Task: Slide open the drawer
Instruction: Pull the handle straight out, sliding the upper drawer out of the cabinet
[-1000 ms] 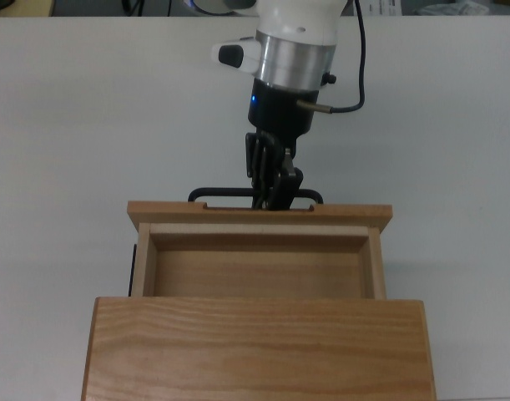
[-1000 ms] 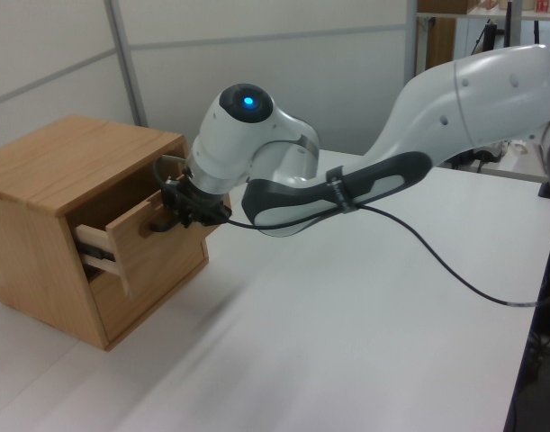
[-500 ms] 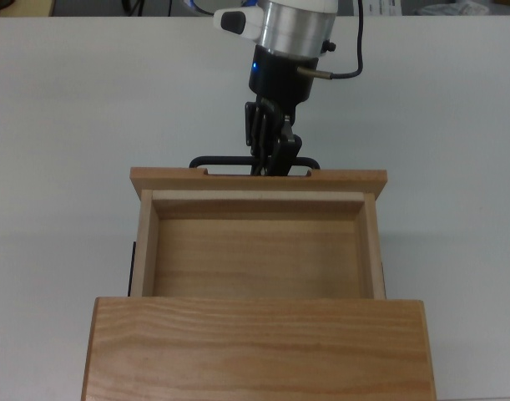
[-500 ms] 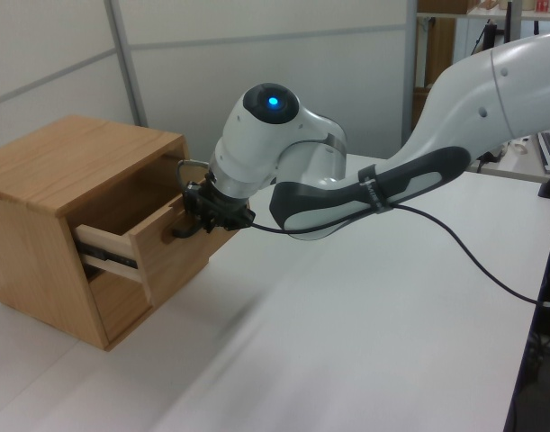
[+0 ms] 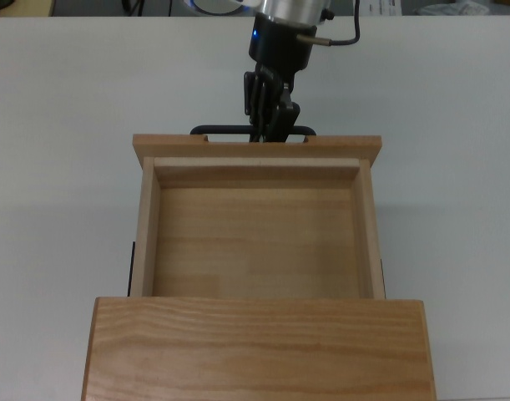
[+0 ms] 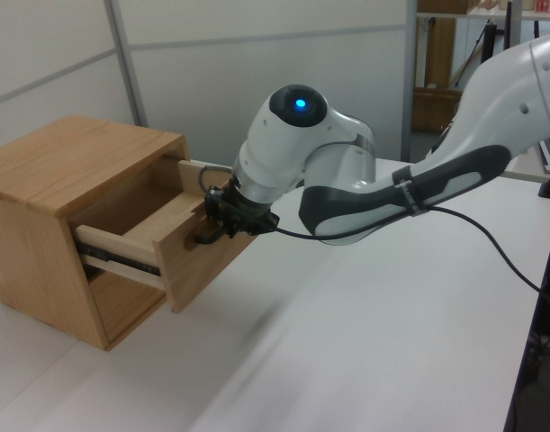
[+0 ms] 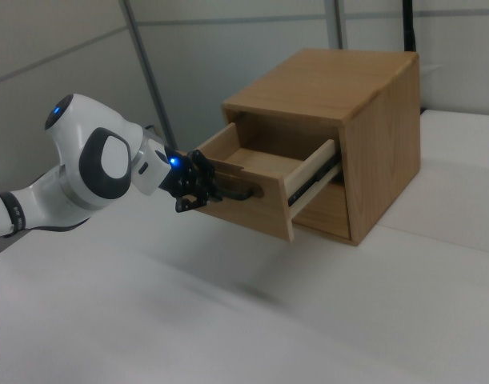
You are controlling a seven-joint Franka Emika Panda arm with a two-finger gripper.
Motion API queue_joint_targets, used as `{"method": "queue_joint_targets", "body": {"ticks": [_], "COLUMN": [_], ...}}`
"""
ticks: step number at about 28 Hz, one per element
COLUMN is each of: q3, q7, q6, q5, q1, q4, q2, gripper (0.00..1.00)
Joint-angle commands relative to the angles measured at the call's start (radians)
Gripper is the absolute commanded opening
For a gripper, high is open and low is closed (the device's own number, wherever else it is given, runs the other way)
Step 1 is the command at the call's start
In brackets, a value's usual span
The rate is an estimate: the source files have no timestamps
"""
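Observation:
The drawer (image 5: 255, 242) is a shallow light-wood tray, empty inside, standing far out of the wooden cabinet (image 5: 259, 347). Its flat front panel (image 5: 179, 144) carries a thin black bar handle (image 5: 221, 130). My gripper (image 5: 269, 128) sits at the middle of that handle, shut on the bar. In the left view the drawer (image 6: 198, 270) juts toward the left view's right, with the gripper (image 6: 222, 227) at its front. The right view shows the drawer (image 7: 308, 180) on its black rail and the gripper (image 7: 202, 194) at the handle (image 7: 242, 194).
The cabinet (image 6: 49, 180) stands on a white table (image 6: 365, 342). My white arm (image 6: 347, 175) reaches in from the left view's right, trailing a black cable (image 6: 491, 261). Grey wall panels (image 7: 228, 48) stand behind the table.
The drawer has slid steadily further out of the cabinet, toward the top view's upper edge. My gripper moved with it, still clamped on the handle.

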Motion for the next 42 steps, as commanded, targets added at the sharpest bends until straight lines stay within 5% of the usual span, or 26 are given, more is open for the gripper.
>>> {"method": "queue_joint_targets", "body": {"ticks": [1, 16, 17, 21, 23, 36, 42], "q3": [0.006, 0.006, 0.006, 0.003, 0.003, 0.003, 0.0], "q7": [-0.04, -0.074, -0.074, -0.083, -0.101, -0.114, -0.268], "q6": [-0.072, -0.114, -0.114, -0.114, -0.114, -0.11, -0.138], "q5": [0.008, 0.057, 0.058, 0.1, 0.11, 0.115, 0.118], "q1": [0.008, 0.022, 0.022, 0.022, 0.022, 0.022, 0.022], "q4": [-0.082, -0.126, -0.123, -0.102, -0.095, -0.051, -0.026], "q2": [-0.096, -0.144, -0.144, -0.139, -0.136, -0.132, -0.138], "gripper": [0.0, 0.01, 0.11, 0.88, 1.0, 1.0, 1.0]}}
